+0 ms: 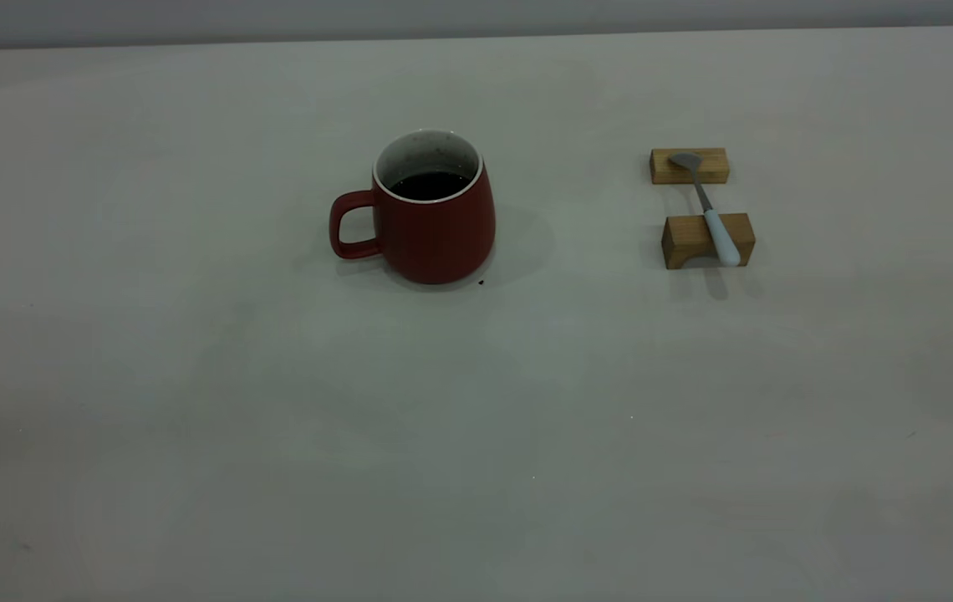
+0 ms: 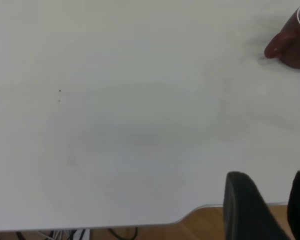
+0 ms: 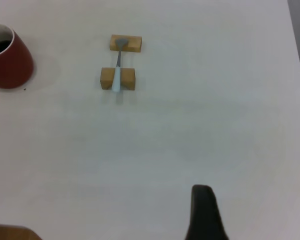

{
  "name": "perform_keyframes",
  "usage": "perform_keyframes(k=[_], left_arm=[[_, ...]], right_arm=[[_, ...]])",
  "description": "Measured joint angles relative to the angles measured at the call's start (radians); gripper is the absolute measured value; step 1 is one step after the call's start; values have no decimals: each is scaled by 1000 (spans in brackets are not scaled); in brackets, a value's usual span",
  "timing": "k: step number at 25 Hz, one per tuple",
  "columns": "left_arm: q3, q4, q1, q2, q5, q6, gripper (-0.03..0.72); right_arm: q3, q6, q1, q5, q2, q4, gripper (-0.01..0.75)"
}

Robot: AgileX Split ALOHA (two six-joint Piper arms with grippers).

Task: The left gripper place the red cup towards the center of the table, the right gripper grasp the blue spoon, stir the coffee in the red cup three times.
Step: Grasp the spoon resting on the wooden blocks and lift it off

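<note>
The red cup [image 1: 435, 226] stands upright near the middle of the table [image 1: 476, 435], handle toward the left, with dark coffee [image 1: 430, 185] inside. The blue spoon [image 1: 709, 209] lies across two tan wooden blocks to the cup's right, bowl on the far block, pale handle on the near one. Neither gripper shows in the exterior view. My left gripper [image 2: 275, 200] is about half open over the table's edge, far from the red cup [image 2: 295, 42]. Only a dark part of my right gripper [image 3: 205, 212] shows, well short of the blue spoon [image 3: 117, 70] and the red cup [image 3: 7, 62].
The far block [image 1: 690, 165] and near block [image 1: 694, 241] hold the spoon off the tabletop. A small dark speck [image 1: 481, 283] lies by the cup's base. The table edge [image 2: 140, 223] with wooden floor below runs close to the left gripper.
</note>
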Motion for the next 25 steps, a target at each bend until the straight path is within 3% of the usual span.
perform_keyframes(k=[18,25], left_arm=[[0,0,0,0,0,0,287],[0,0,0,0,0,0,287]], right_arm=[[-11,32,0,-9,7,25,567],[-140,62,0,-79,343,26,592]])
